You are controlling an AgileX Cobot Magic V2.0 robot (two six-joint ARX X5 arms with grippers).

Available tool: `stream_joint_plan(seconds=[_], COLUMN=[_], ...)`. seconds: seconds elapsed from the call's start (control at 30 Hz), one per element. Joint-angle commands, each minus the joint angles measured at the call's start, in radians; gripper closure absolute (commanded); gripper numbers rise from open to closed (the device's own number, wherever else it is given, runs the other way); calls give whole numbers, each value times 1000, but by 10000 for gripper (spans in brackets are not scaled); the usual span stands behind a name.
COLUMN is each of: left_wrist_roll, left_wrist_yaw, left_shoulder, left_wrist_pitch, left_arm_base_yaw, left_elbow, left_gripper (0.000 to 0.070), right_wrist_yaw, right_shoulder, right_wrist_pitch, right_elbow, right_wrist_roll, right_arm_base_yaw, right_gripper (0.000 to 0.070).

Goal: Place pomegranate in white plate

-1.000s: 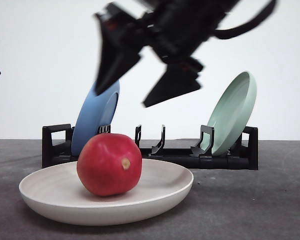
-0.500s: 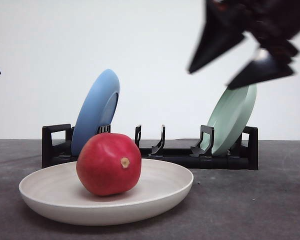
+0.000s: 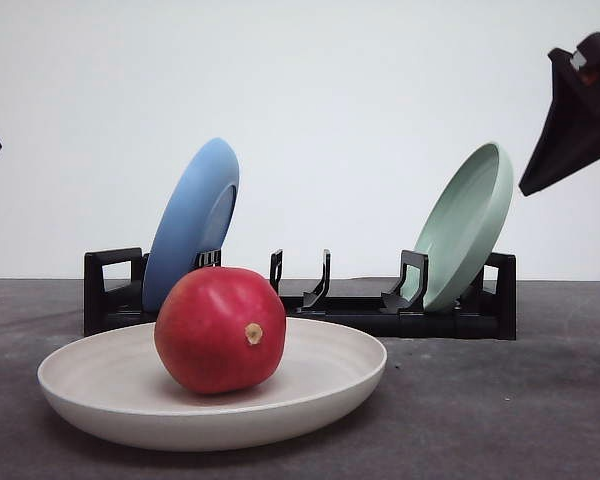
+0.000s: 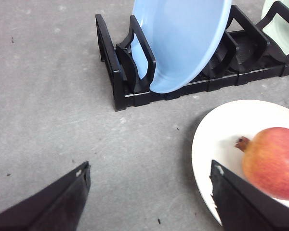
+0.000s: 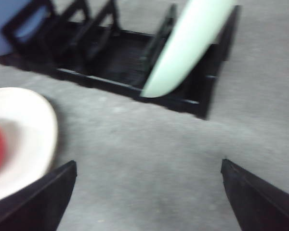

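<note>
- The left gripper (image 4: 147,202) hangs over bare table at the left, beside the plate; in its wrist view the two fingers stand wide apart with nothing between them, so its jaws are open and empty. It has not shifted in the front view over the last second.
- The blue plate (image 3: 192,222) leans in the left end of the black rack (image 3: 300,300), unmoved.
- The pomegranate (image 3: 220,329) rests inside the white plate (image 3: 320,390), near the plate's middle, its tan stub facing the camera. It has rolled very slightly, the stub now a little lower, but it stays well within the rim.
- The pale green plate (image 3: 464,226) leans at the rack's right end, as before.
- The right gripper (image 3: 580,125) has swept from above the fruit across to the far right edge of the front view, high and well clear. Its wrist view shows fingers spread wide over bare table: jaws open, holding nothing.
- Judged from this, the placing is done and the right arm is retreating; nothing seems left but to withdraw.
</note>
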Motion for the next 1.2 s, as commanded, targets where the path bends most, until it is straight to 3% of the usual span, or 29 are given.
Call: stream_joint_plan(seconds=[0.0, 0.03, 0.07, 0.1, 0.13, 0.17, 0.9, 1.0, 1.17], left_wrist_roll=[-3, -4, -4, -3, -5, -6, -7, 49, 50], left_wrist_yaw=[4, 4, 4, 4, 4, 4, 4, 4, 4], left_shoulder=[5, 4, 4, 3, 3, 3, -11, -46, -144], left_wrist_pitch=[5, 4, 4, 4, 4, 4, -18, -7, 59], left_arm_base_yaw=[-2, -3, -3, -3, -3, -3, 0, 20, 110], left_elbow=[10, 10, 10, 10, 10, 10, 9, -9, -89], left_gripper=[229, 234, 300, 411, 588, 695, 700, 700, 700], right_wrist_yaw=[15, 19, 22, 23, 23, 24, 24, 24, 24], right_shoulder=[5, 4, 4, 4, 4, 4, 4, 4, 4], right_wrist_pitch=[5, 5, 5, 5, 4, 4, 6, 6, 6], right_elbow=[-2, -2, -2, -2, -2, -2, -2, -2, -2], right_wrist_roll=[-17, -17, -15, -13, -13, -14, -16, -16, -16], right_arm_base_yaw=[3, 3, 3, 3, 3, 3, 4, 4, 4], right_gripper=[105, 133, 231, 382, 577, 692, 671, 671, 672])
